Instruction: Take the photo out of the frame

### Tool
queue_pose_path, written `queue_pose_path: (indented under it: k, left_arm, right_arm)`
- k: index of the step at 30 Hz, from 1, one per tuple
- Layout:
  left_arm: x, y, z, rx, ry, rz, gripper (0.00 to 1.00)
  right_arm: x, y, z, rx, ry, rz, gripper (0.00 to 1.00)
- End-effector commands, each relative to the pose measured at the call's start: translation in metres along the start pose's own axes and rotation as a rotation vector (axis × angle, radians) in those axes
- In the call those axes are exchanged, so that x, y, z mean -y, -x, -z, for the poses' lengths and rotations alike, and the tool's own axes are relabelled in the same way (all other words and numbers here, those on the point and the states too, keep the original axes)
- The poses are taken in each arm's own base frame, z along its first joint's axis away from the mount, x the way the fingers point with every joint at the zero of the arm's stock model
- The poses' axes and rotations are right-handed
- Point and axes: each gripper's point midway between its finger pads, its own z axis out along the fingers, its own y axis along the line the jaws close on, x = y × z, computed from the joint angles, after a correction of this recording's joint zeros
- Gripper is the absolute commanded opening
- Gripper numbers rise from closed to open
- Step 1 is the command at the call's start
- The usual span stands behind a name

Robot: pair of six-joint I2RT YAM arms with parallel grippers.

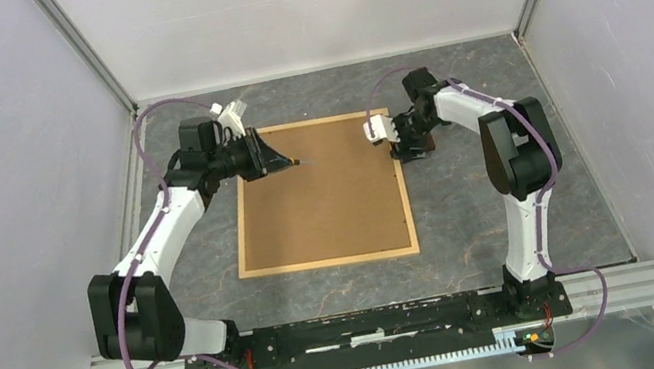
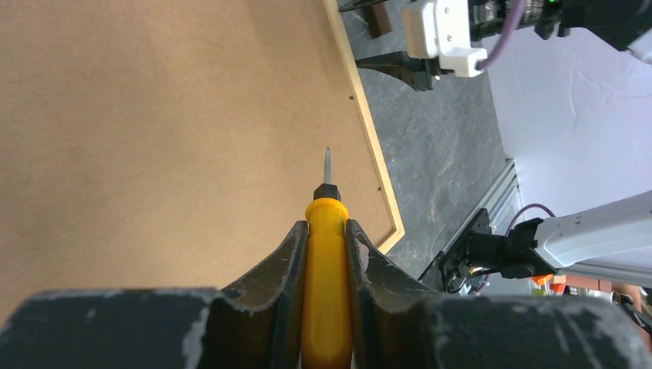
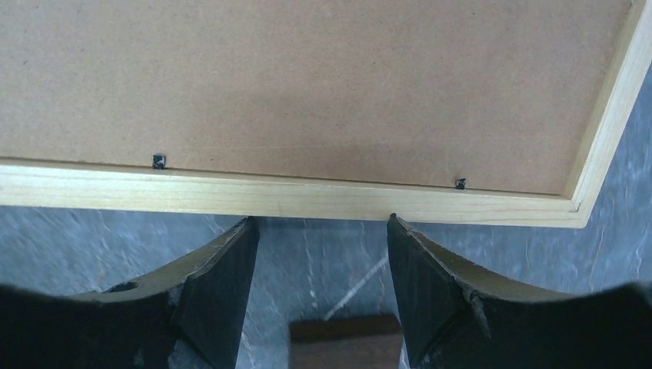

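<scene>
The frame (image 1: 329, 262) lies face down on the table, its brown fibreboard back (image 1: 320, 196) facing up inside a light-wood rim (image 3: 307, 196). The photo is hidden beneath that board. My left gripper (image 2: 326, 227) is shut on a yellow-handled screwdriver (image 2: 326, 261). The screwdriver's metal tip hovers over the board at the middle of the frame's far part. My right gripper (image 3: 321, 223) stands open, fingertips right at the outer side of the frame's right rim near its far corner (image 1: 401, 149). Nothing is between its fingers.
Two small black tabs (image 3: 159, 161) (image 3: 460, 183) sit along the board's edge by the right rim. A small brown block (image 3: 346, 342) rests on the grey table just under my right gripper. White enclosure walls surround the table.
</scene>
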Motion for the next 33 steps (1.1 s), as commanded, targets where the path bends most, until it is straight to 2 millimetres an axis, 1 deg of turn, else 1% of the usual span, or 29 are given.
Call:
queue_pose_path:
  k: [1,5,8,9,11,14,15,18,19,22,24,27,29,31,33]
  left_arm:
    - [-0.002,0.003,0.000,0.054,0.011,0.017,0.02]
    - [-0.014,0.002,-0.007,0.074,0.042,0.054,0.02]
    - [-0.022,-0.001,-0.017,0.080,0.052,0.091,0.02]
    - [-0.023,-0.001,-0.022,0.079,0.048,0.103,0.02]
    - [-0.027,-0.002,-0.030,0.076,0.051,0.132,0.02]
    - [-0.030,0.001,-0.042,0.084,0.042,0.160,0.02]
    - [-0.029,0.003,-0.046,0.089,0.030,0.153,0.02]
    - [-0.031,0.008,-0.063,0.068,0.013,0.182,0.02]
    - [-0.032,0.007,-0.070,0.054,0.011,0.194,0.02]
    - [-0.032,0.009,-0.088,0.042,-0.005,0.211,0.02]
    - [-0.032,0.010,-0.100,0.048,-0.023,0.228,0.02]
    - [-0.031,0.013,-0.119,0.043,-0.045,0.245,0.02]
    - [-0.035,0.018,-0.131,0.049,-0.037,0.248,0.02]
    - [-0.033,0.026,-0.143,0.053,-0.053,0.266,0.02]
    - [-0.028,0.035,-0.153,0.060,-0.069,0.243,0.02]
  right_arm:
    - [-0.038,0.039,-0.024,0.074,0.112,0.053,0.68]
    - [-0.038,0.059,-0.027,0.116,0.109,0.025,0.68]
    - [-0.039,0.073,-0.030,0.142,0.097,0.000,0.68]
    - [-0.037,0.077,-0.030,0.142,0.086,-0.014,0.68]
    - [-0.025,0.083,-0.025,0.144,0.050,-0.071,0.68]
    - [-0.008,0.091,-0.001,0.185,0.000,-0.192,0.68]
    - [-0.003,0.090,0.008,0.193,-0.021,-0.226,0.68]
    - [0.006,0.092,0.036,0.203,-0.090,-0.325,0.67]
    - [0.009,0.095,0.048,0.220,-0.121,-0.358,0.67]
    - [0.011,0.094,0.074,0.253,-0.201,-0.439,0.67]
    - [0.008,0.091,0.082,0.254,-0.220,-0.473,0.68]
    - [0.002,0.086,0.086,0.267,-0.223,-0.478,0.68]
    - [-0.004,0.078,0.078,0.252,-0.220,-0.454,0.68]
    - [-0.010,0.072,0.068,0.246,-0.179,-0.432,0.67]
    - [-0.014,0.068,0.057,0.248,-0.146,-0.413,0.66]
